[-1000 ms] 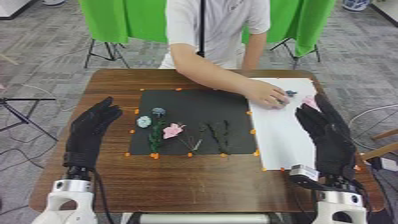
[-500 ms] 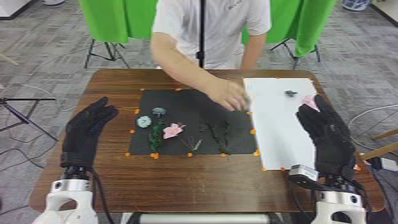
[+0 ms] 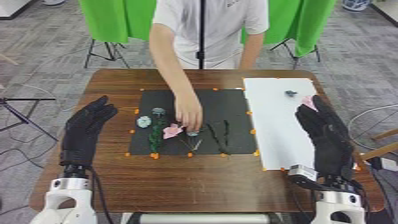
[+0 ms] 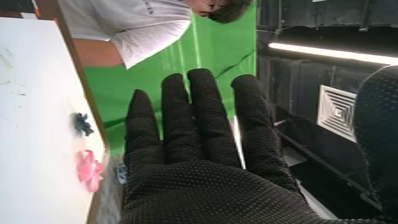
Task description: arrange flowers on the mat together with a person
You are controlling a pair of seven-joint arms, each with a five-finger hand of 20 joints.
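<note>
In the head view, a dark mat (image 3: 209, 100) is laid at the centre-left of the brown bench (image 3: 178, 187), with a white sheet (image 3: 277, 122) set beside it toward the right of the frame. A person's hand (image 3: 188, 112) is lowered over the middle of the mat, and a small bluish flower (image 3: 193, 133) is touched by its fingertips, just beside a pink flower (image 3: 172, 131). On the left part of the mat, a pale blue bloom (image 3: 144, 121) and a grey-blue bloom (image 3: 158, 111) are placed near each other, with green foliage (image 3: 155, 135) below the latter. Dark green stems (image 3: 226, 136) are laid on the right part of the mat. On the sheet, a dark blue flower (image 3: 290, 93) is seen at the upper right of the frame, and a second pink flower (image 3: 308, 102) near the robot's right hand (image 3: 324, 130). That hand is held at the right of the frame; in the right wrist view its fingers (image 4: 204, 100) are seen straight and slightly spread, with nothing gripped. The left hand (image 3: 87, 125) is held at the left of the frame, beside the mat, its fingers extended and close together.
</note>
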